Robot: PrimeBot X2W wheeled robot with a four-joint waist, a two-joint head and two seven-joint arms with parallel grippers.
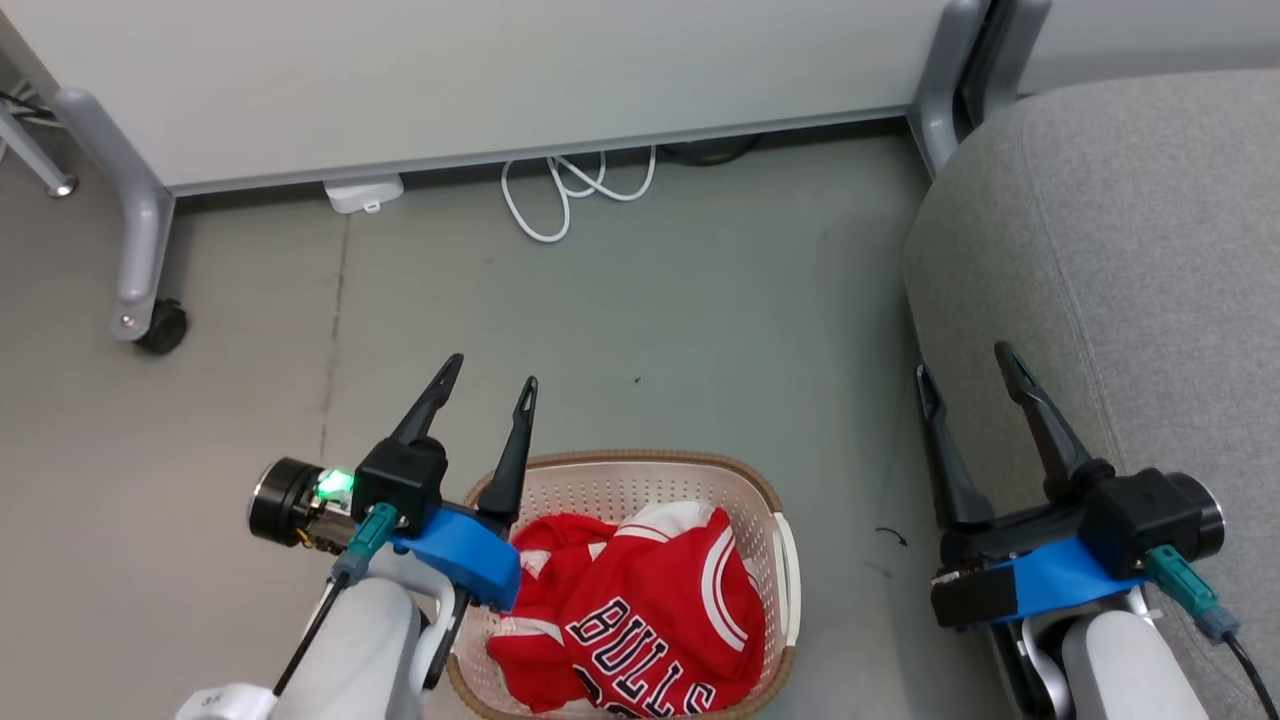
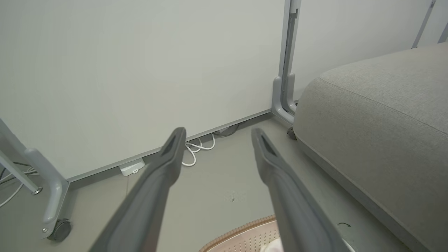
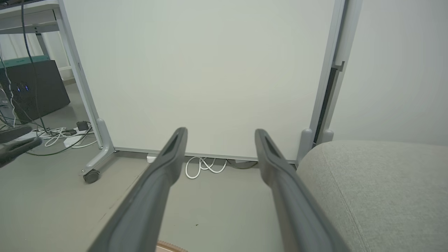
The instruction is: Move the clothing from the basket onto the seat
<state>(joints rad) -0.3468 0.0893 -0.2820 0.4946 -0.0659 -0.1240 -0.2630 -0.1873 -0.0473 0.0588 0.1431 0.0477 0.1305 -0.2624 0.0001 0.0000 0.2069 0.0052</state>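
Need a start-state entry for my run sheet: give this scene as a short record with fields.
clothing: red garments heaped inside the basket, lettered jersey on top
basket: cream with a brown rim, on the floor between the two arms
seat: grey cushion, on the robot's right of the basket
left jaws: open, holding nothing, by the basket's left rim
right jaws: open, holding nothing, by the seat's near edge
status: transfer not yet begun

It looked like an office or lab: a white partition board [image 1: 500,80] on grey castored legs [image 1: 140,235], loose white cable [image 1: 560,200] on the plain floor [image 1: 700,300], a desk [image 3: 26,25] with black equipment [image 3: 35,89] beneath
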